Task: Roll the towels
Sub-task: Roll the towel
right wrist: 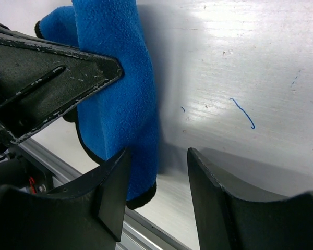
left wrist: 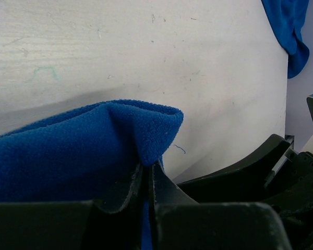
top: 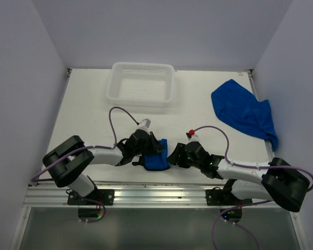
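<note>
While the left end effector [left wrist: 148, 177] is clamped on a fold of the bundled blue towel [left wrist: 68, 151], the right end effector [right wrist: 156, 177] stands with jaws apart, just beside it. This towel rests on the table [top: 88, 120] between the white basket [top: 141, 99] and the arm bases. The second towel [top: 242, 112] lies crumpled right of the basket.

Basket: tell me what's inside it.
Nothing but its bare slotted floor shows in the basket. The folded towel and loose towel are outside it; nothing covers the floor.
</note>
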